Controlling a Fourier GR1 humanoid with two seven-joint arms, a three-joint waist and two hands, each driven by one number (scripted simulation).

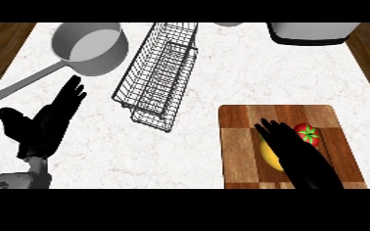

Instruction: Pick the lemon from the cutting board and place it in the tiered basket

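Head view: tomato (309, 133) beside lemon (269, 155)

One head view only, folks, staring steeply down at the tabletop (239, 68) from close above, tiered basket (160, 73) lying beyond and left of the cutting board (239, 147).

White marble counter (239, 68) with saucepan (90, 46), wire tiered basket (159, 73), wooden cutting board (239, 147)

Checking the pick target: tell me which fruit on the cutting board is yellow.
The lemon, at the left, partly hidden under the right hand; the tomato beside it is red with a green stem.
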